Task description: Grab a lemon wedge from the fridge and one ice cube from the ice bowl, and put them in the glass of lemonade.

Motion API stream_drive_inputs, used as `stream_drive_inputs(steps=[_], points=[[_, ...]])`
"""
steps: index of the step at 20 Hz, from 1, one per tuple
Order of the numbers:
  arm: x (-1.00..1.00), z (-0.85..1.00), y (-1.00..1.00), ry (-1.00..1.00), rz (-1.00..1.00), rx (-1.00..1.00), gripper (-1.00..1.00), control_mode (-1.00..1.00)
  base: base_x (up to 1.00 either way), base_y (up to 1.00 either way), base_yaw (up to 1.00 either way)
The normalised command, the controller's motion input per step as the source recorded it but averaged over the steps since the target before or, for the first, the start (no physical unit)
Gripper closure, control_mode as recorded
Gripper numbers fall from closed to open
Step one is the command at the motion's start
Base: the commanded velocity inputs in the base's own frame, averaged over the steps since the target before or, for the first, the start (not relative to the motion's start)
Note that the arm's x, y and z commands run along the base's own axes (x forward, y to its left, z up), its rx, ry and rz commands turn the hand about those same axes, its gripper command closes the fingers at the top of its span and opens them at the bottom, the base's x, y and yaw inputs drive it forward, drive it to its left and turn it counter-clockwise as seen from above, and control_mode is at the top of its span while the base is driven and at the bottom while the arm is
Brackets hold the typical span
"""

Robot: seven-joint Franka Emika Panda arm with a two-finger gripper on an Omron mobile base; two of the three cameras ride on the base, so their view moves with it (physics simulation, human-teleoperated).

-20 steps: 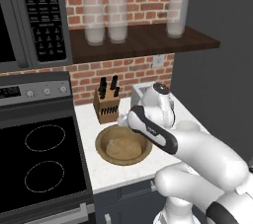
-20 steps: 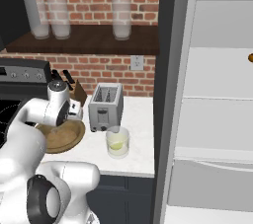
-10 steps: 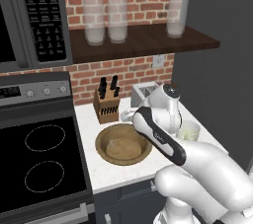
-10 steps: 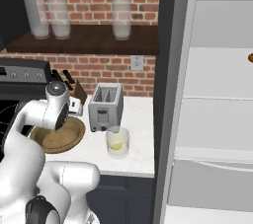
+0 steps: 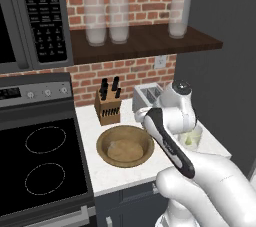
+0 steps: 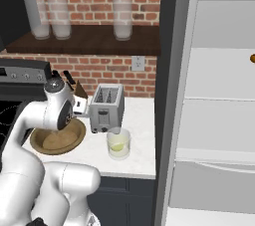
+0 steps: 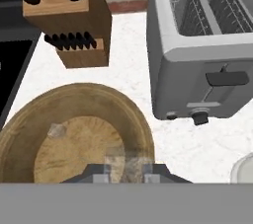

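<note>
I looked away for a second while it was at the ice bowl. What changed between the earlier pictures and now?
The arm swung right, from over the ice bowl toward the glass of lemonade. The gripper is shut on a pale ice cube, lifted above the bowl; another cube lies inside. The bowl, glass, toaster, knife block and open fridge stayed put.

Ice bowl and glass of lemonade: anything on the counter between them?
No, in the right base view bare white counter separates the ice bowl from the glass of lemonade.
</note>
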Motion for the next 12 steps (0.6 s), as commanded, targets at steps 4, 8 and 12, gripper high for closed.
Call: stream_drive_inputs(steps=[4, 8, 12], points=[[-0.45, 0.37, -0.93, 0.1, -0.16, -0.07, 1.0, -1.0, 0.0, 0.0, 0.0], [-0.32, 0.32, -0.99, 0.11, -0.19, -0.02, 1.0, -1.0, 0.0, 0.0, 0.0], [-0.28, 0.02, -0.78, 0.07, -0.21, 0.0, 1.0, -1.0, 0.0, 0.0, 0.0]])
